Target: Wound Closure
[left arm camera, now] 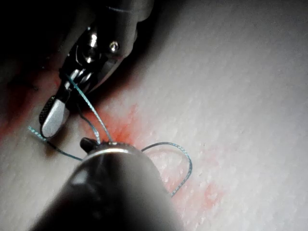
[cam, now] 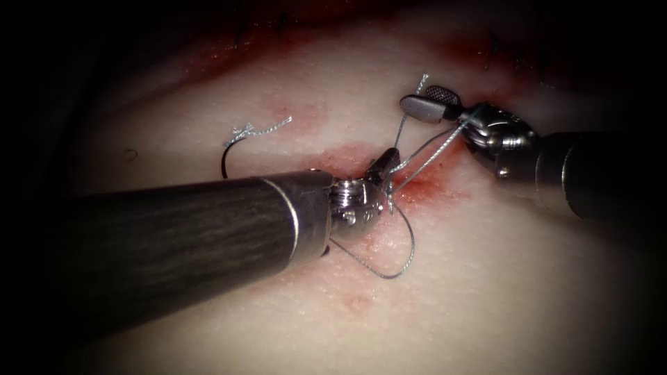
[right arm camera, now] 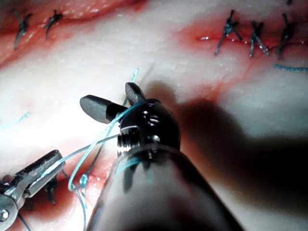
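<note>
Two grippers meet over the tissue (cam: 486,292). Left gripper (cam: 384,165) clamps the thread (cam: 406,260) beside the cut (cam: 417,182); right gripper (cam: 432,101) gapes wide, thread looped around it. Needle (cam: 233,142) lies free on tissue, left of the cut.

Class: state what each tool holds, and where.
Left tool grips the thread near the cut; right tool, jaws open, holds nothing, thread looped round it. Needle lies on the tissue left of the cut.
</note>
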Motion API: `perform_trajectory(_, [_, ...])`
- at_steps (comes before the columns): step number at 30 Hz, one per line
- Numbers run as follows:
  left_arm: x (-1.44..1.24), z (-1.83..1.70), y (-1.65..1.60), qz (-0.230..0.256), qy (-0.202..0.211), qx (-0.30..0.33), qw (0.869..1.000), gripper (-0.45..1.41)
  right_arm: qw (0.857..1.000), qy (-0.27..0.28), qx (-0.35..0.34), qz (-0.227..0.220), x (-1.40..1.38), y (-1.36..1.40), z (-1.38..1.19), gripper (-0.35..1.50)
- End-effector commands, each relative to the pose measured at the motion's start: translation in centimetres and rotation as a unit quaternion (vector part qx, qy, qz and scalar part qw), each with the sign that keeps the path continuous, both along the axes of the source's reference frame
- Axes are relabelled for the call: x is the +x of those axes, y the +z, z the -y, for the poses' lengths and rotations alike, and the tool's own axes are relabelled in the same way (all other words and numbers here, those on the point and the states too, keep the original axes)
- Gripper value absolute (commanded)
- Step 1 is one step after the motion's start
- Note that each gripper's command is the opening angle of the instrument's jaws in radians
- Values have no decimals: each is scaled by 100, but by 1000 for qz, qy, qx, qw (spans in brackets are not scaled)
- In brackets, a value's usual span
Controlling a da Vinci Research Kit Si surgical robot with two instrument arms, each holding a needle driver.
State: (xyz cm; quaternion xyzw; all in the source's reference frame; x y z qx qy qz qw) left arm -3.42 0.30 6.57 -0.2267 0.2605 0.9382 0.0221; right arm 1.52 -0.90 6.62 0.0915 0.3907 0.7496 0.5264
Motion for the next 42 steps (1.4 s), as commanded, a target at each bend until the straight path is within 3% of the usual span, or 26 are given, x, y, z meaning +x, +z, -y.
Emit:
perform_trajectory(1, [-6,1,6,0,1,1,1000,-45,1000,-3,4,5,7,16,-1,113])
perform_trajectory(13, [-6,2,7,-1,1,1,1000,-45,1000,-1,23,0,9,53,1,123])
perform_trajectory(22, [-3,3,6,0,4,2,1000,-45,1000,-3,27,-11,39,60,-12,118])
perform_trajectory(24, [-1,3,6,0,4,3,1000,-45,1000,-2,26,-13,44,63,-13,88])
perform_trajectory(25, [0,3,6,1,5,3,1000,-45,1000,-3,29,-10,44,63,-13,46])
perform_trajectory(26, [1,3,6,1,5,3,1000,-45,999,-8,39,-3,44,63,-12,-21])
perform_trajectory(27, [2,2,6,2,6,3,1000,-45,999,-27,37,12,43,63,-11,-35])
perform_trajectory(33, [15,-4,8,-3,5,5,1000,-45,999,-47,16,20,26,50,-10,-35])
perform_trajectory(42, [46,-16,25,-24,3,17,1000,-45,991,-82,-105,-14,20,-2,-7,-35])
